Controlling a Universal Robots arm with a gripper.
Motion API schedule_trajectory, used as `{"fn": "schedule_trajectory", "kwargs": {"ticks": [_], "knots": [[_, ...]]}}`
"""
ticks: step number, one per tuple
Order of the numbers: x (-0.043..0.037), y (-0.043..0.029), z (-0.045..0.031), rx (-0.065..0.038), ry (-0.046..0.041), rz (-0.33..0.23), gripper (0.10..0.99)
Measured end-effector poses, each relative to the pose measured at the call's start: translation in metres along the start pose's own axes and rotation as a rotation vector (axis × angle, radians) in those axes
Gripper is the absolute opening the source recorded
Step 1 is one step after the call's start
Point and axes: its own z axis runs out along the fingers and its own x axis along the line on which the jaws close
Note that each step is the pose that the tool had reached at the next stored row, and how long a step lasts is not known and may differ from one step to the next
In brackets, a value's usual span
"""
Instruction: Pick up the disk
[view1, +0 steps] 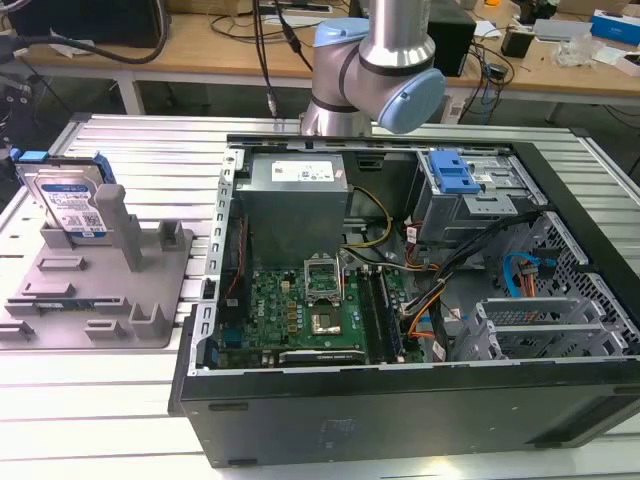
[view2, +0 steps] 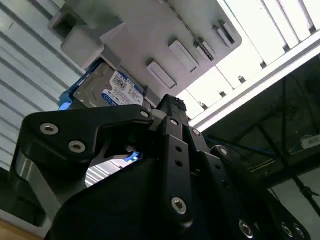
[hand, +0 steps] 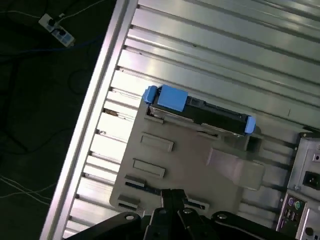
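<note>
Presently, the disk (view1: 72, 200) is found standing on one edge at the far corner of the grey fixture (view1: 150, 290), nearest the worktop's (view1: 90, 400) edge on the exterior view's left. Its labelled face is exposed and blue rails are fitted along its sides. A tall post of the fixture is noted just beside the disk.

In the first wrist view the disk (hand: 200, 111) is seen edge-on along one edge of the fixture (hand: 190, 160). The gripper (hand: 172, 192) is held over the opposite edge, apart from the disk. In the second wrist view the label of the disk (view2: 107, 90) is seen beyond the gripper (view2: 169, 102). The claw is judged to be drawn together, with nothing held in it.

Further toward the exterior view's right, the arm (view1: 385, 60) is seen over the worktop's far edge, behind the open computer case (view1: 400, 410). The case is not concerned in this step.

For a sound pick, the following is advised:

- The claw is to be parted wider than the disk's thin upper edge.
- It is to be turned so that the two flat faces are met squarely, between the rails.
- It is to be lowered clear of the adjacent post.
- A straight lift along the slot is judged safest. A skewed pull may jam the disk or drag the fixture, whose fastening to the worktop cannot be confirmed.
</note>
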Motion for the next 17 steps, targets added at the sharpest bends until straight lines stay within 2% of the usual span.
{"fn": "schedule_trajectory", "kwargs": {"ticks": [4,10,12,13,14,17], "knots": [[0.0,0.0,0.0005,0.0,0.0057,-0.15,0.106],[0.0,0.0,0.0009,0.0,0.0113,-0.297,0.106],[0.0,-0.0001,0.001,0.0,0.0141,-0.37,0.114],[0.0,-0.0001,0.0011,0.0,0.0163,-0.427,0.298],[0.0,-0.0001,0.0011,0.0,0.0174,-0.455,0.298],[0.0,-0.0001,0.0014,0.0,0.0199,-0.525,0.482]]}}
